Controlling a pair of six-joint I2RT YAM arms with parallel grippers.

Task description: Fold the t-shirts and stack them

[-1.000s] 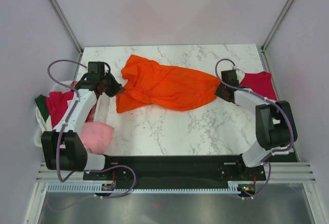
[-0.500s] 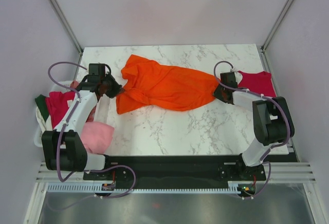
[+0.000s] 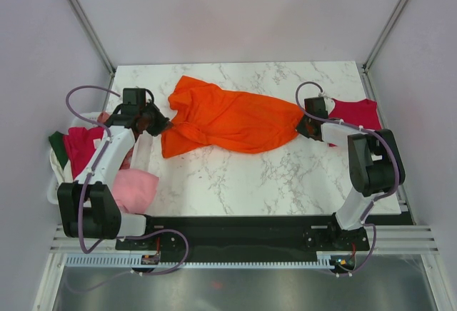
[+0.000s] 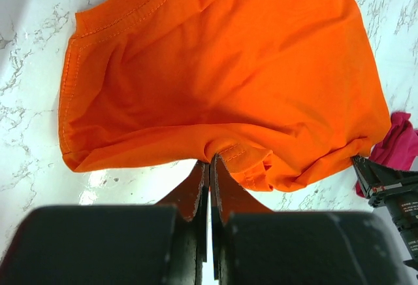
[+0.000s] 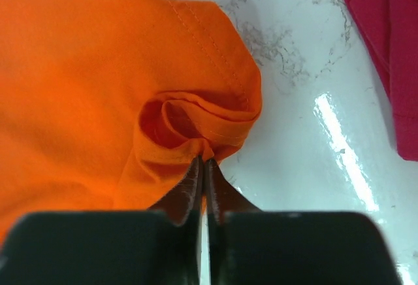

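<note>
Mid marble table (image 3: 285, 175), orange t-shirt (image 3: 228, 122) lay rumpled between arms; left gripper (image 4: 209, 161) jaws pressed together on its left edge; right gripper (image 5: 201, 162) jaws pinched bunched hem at opposite end – likely paired grips for pulling cloth flat before folding

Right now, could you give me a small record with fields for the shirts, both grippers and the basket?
orange t-shirt: crumpled, lying across the marble table
left gripper: shut on one end of it
right gripper: shut on the opposite end, at a hem
red t-shirt: on the table beyond the right gripper
basket: left side, holding more clothes
</note>
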